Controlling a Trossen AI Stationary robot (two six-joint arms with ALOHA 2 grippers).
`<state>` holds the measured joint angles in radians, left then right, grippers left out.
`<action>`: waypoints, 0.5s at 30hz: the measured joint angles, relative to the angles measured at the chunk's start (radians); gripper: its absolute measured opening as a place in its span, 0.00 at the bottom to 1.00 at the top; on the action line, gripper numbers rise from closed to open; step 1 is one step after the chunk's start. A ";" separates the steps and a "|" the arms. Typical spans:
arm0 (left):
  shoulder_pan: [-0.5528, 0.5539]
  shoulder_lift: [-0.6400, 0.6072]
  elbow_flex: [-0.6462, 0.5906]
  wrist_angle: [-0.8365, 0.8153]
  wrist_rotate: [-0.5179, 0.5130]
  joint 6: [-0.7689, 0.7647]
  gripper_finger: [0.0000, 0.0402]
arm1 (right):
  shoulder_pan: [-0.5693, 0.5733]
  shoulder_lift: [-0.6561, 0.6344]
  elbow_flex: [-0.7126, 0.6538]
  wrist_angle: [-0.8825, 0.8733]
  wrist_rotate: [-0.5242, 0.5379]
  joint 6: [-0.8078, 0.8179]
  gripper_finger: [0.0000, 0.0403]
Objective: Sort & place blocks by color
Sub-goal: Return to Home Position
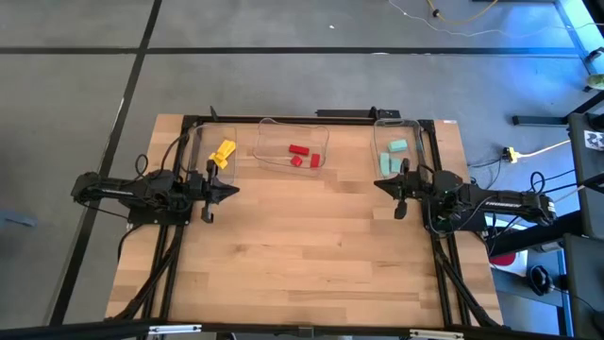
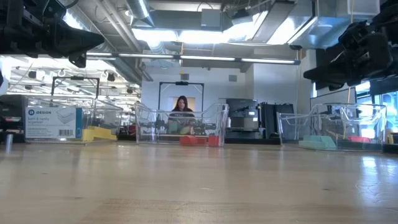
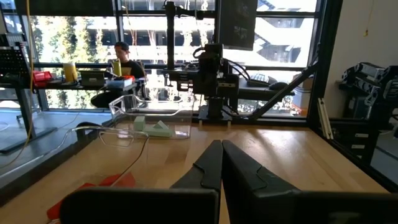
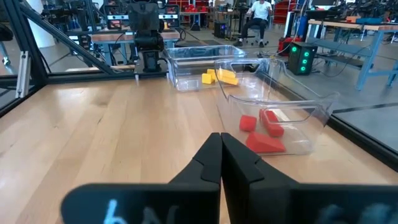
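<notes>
Plainly, the only writing I can read is on the white label (image 2: 53, 122) stuck to the left bin (image 2: 102, 115). In the low view its top line says "iDESIGN", and the lines under it are too small for me to make out. White marks on the body of my right tool, seen in its wrist view, are too blurred to read.

My left gripper (image 1: 230, 190) hangs above the table (image 1: 302, 274) just in front of the left bin. Its fingers are pressed together tip to tip with nothing between them. My right gripper (image 1: 381, 185) faces it from the other side, just in front of the right bin (image 1: 413, 159), and its fingers are likewise closed on nothing.

The yellow blocks (image 1: 224, 154) lie heaped in the left bin; the topmost one sits on a slant, not square to the bin's walls. The red blocks (image 1: 302, 156) are in the middle bin (image 1: 274, 127). One has its long axis along the table's far edge, and two more lie just beside each other, nearer the front. The teal blocks (image 1: 392, 156) are in the right bin. One lies crosswise near the far end, slightly tilted, and another runs lengthwise along the bin. The third lies next to the lengthwise one.
</notes>
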<state>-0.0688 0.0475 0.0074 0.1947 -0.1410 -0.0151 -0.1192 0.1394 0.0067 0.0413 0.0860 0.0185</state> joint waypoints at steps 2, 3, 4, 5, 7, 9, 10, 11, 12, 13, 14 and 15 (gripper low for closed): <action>0.000 0.000 0.000 0.000 0.000 0.000 0.00 | 0.000 0.000 0.000 0.000 0.000 0.000 0.00; 0.000 0.000 0.000 0.000 0.000 0.000 0.00 | 0.000 0.000 0.000 0.000 0.000 0.000 0.00; 0.000 0.000 0.000 0.000 0.000 0.000 0.00 | 0.000 0.000 0.000 0.000 0.000 0.000 0.00; 0.000 0.000 0.000 0.000 0.000 0.000 0.00 | 0.000 0.000 0.000 0.000 0.000 0.000 0.01; 0.000 0.000 0.000 0.000 0.000 0.000 0.00 | 0.000 0.000 0.000 0.000 0.000 0.000 0.01; 0.000 0.000 0.000 0.000 0.000 0.000 0.00 | 0.000 0.000 0.000 0.000 0.000 -0.001 0.01; 0.000 0.000 0.000 0.000 0.000 0.000 0.00 | 0.000 0.000 0.000 0.000 0.000 -0.001 0.02; 0.000 0.000 0.000 0.000 0.000 0.000 0.00 | 0.000 0.000 0.000 0.000 0.000 -0.001 0.02; 0.000 0.000 0.000 0.000 0.000 0.000 0.00 | 0.000 0.000 0.000 0.000 0.000 -0.001 0.02; 0.000 0.000 0.000 0.000 0.000 0.000 0.00 | 0.000 0.000 0.000 0.000 0.000 -0.001 0.02; 0.000 0.000 0.000 0.000 0.000 0.000 0.00 | 0.000 0.000 0.000 0.000 0.000 -0.001 0.02; 0.000 0.000 0.000 0.000 0.000 0.000 0.00 | 0.000 0.000 0.000 0.000 0.000 -0.001 0.02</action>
<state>-0.0689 0.0475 0.0074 0.1947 -0.1410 -0.0151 -0.1192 0.1394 0.0067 0.0414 0.0860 0.0177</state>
